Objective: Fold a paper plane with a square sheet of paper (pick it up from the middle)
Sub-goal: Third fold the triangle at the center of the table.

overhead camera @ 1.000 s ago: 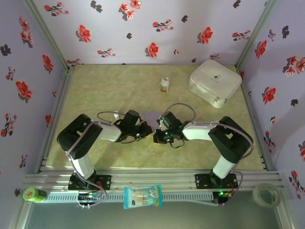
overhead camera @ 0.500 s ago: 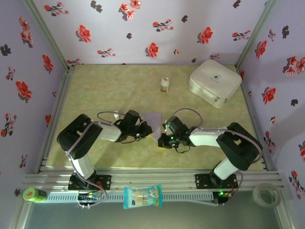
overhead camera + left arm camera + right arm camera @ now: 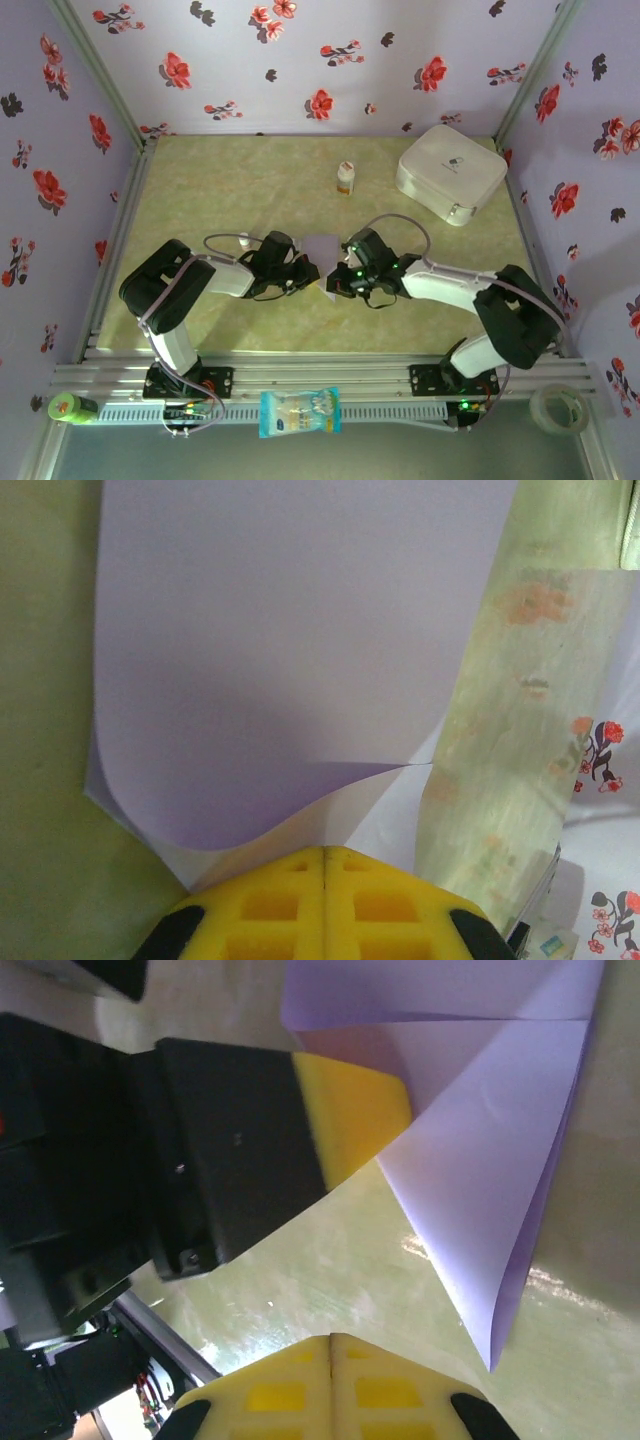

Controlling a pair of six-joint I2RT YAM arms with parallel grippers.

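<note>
The left gripper is pressing its yellow fingers flat together, and the near edge of the square sheet of paper is running in at their tips, so it seems to be pinching the sheet there. From that pinch the lavender sheet is curling up and over itself, the upper layer lying smooth and the lower one peeking out pale beneath. The right gripper is also holding its fingers shut, with nothing between them. It is hovering just beside the sheet's folded point (not touching it) and looking across at the left arm's yellow fingertip, which is meeting the fold.

From above, both grippers are facing each other at the middle of the green table, with the sheet between and just behind them. Farther back, a small white bottle is standing upright, and a white rounded case is sitting at the far right corner.
</note>
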